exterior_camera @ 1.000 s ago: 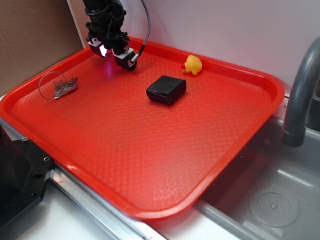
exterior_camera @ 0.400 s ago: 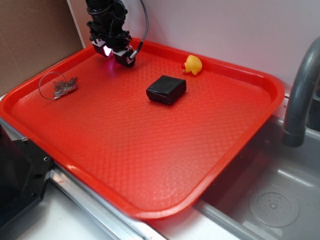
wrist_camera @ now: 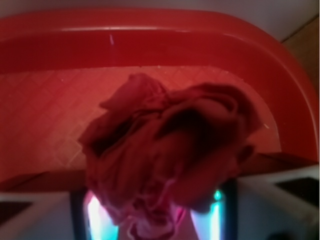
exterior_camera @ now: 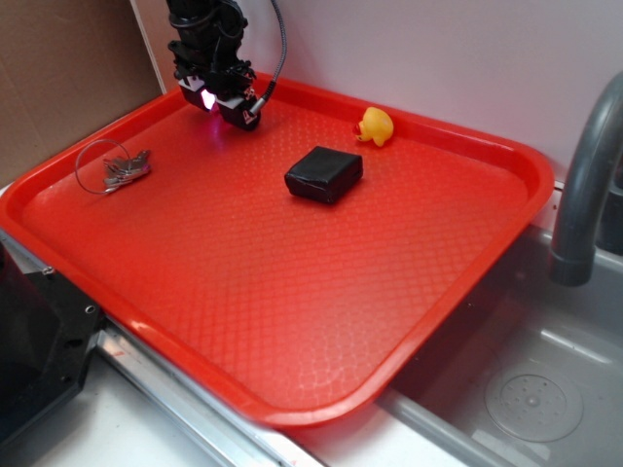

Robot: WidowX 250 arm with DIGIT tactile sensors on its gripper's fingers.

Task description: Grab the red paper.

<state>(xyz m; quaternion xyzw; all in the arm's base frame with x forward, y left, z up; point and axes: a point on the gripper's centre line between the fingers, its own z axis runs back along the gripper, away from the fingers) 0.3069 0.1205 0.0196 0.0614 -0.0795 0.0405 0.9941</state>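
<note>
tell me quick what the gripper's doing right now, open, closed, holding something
Gripper: closed on the red paper, which sits bunched between its fingers in the wrist view, at the tray's back corner.

Even bright exterior light; dim, soft-focus, red-tinted wrist view.

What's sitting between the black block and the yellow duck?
Nothing. In the exterior view, only bare red tray floor shows between the black block and the yellow duck. They sit apart, not touching.
</note>
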